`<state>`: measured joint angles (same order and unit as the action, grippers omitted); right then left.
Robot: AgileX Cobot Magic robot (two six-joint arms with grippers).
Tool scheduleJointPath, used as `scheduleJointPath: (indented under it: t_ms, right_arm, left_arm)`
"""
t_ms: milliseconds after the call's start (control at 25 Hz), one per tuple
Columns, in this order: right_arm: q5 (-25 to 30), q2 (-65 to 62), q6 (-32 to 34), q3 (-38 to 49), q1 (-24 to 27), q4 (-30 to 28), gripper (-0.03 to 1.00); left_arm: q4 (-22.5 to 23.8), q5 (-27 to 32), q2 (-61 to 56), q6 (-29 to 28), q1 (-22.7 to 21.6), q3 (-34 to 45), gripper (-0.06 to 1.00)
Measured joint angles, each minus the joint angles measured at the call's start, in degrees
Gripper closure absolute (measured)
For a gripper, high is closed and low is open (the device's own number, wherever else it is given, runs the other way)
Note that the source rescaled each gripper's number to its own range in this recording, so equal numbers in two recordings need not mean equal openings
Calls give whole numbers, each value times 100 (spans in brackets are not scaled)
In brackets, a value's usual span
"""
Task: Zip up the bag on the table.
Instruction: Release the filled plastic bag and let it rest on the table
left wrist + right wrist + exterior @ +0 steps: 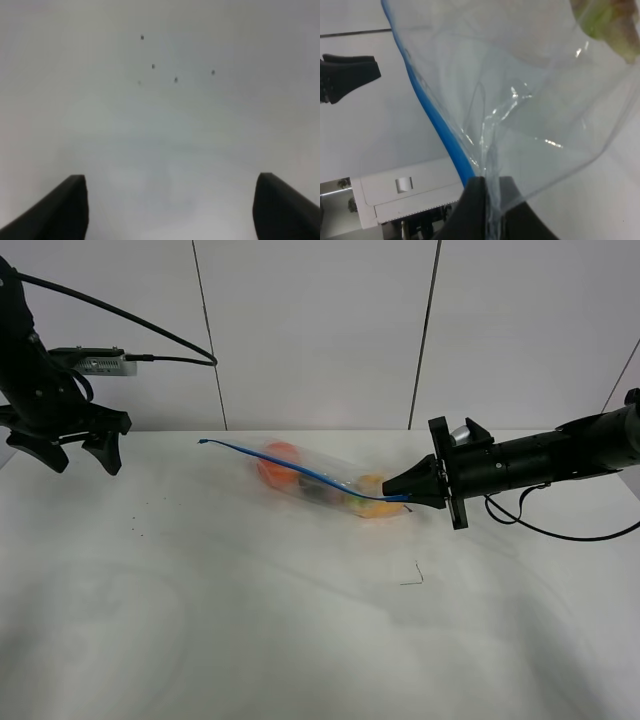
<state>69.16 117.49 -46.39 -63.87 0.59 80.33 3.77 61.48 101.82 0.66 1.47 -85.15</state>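
The clear crinkly bag [320,480] lies on the white table [250,620] at the back middle, with an orange [278,465] and a yellow pear [372,492] showing through it. Its blue zipper strip [290,468] runs from a raised far-left end to my right gripper [392,497]. My right gripper is shut on the bag's corner beside the zipper strip [442,130], as the right wrist view [489,187] shows. My left gripper [78,455] is open and empty, raised above the table's far left, well apart from the bag. Its fingertips [70,205] frame bare table.
A small bent dark wire [414,577] lies on the table in front of the right gripper. Tiny dark specks [175,79] mark the table under the left gripper. A white panelled wall [320,330] stands behind the table.
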Motion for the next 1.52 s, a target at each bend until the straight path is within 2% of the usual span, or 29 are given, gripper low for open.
scheduleJointPath:
  t_ms: [160,440,600,800,1000,1120,1400,1520]
  right_arm:
    - [0,0,0,0,0,0,97]
    - [0,0,6,0,0,0,97]
    - [0,0,12,0,0,-5,97]
    - [0,0,12,0,0,-23,97]
    - [0,0,12,0,0,-39,97]
    - [0,0,12,0,0,-39,97]
    - [0,0,12,0,0,-39,97]
    - [0,0,12,0,0,-41,97]
  left_arm:
    - [-30,600,0,-17,0,-4,-5]
    - [-377,594,-393,-375,0,386,-5]
    - [-407,594,-1002,-251,0,1117,-5]
    - [-377,594,-2236,-226,0,2419,-5]
    - [-53,576,-3633,-216,0,3715,-5]
    - [21,332,-4444,-216,0,4409,-5]
    - [21,-88,-6153,-209,0,5562,-5]
    - [-23,-116,-6741,-203,0,5621,-5]
